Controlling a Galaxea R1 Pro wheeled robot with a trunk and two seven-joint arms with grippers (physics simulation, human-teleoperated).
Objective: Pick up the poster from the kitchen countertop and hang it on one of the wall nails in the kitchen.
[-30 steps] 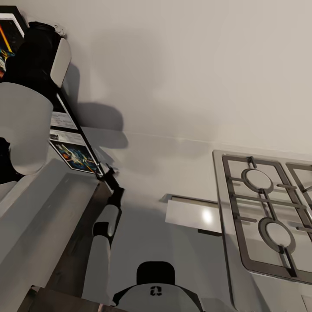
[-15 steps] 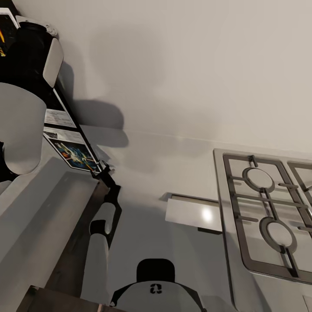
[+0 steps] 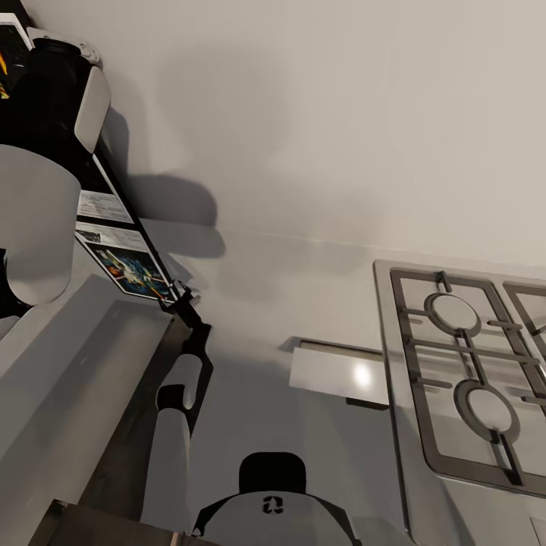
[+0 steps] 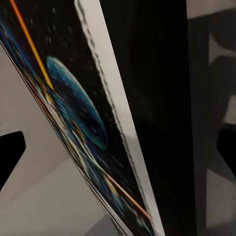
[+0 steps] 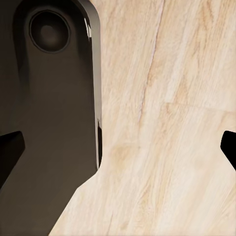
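The poster (image 3: 125, 265) is off the countertop (image 3: 303, 303), tilted on edge against the pale wall at the far left. Its lower part shows a starfighter picture and white text panels. My left arm's bulky black and grey links (image 3: 45, 152) hide its upper part. A slim white-and-black limb (image 3: 178, 409) reaches up to its lower corner. In the left wrist view the poster (image 4: 83, 123) runs edge-on between the fingers of my left gripper (image 4: 118, 152), which holds it. My right gripper (image 5: 118, 147) is open over wooden floor, with nothing between its fingers.
A steel gas hob (image 3: 462, 379) is set into the countertop at the right. A flat glossy rectangular plate (image 3: 334, 371) lies left of it. A dark glossy cabinet front (image 3: 140, 402) runs diagonally at lower left. A dark rounded body (image 5: 49, 98) stands beside the right gripper.
Over the first half second the poster and left arm shifted a little up and to the left. Since then nothing has visibly moved.
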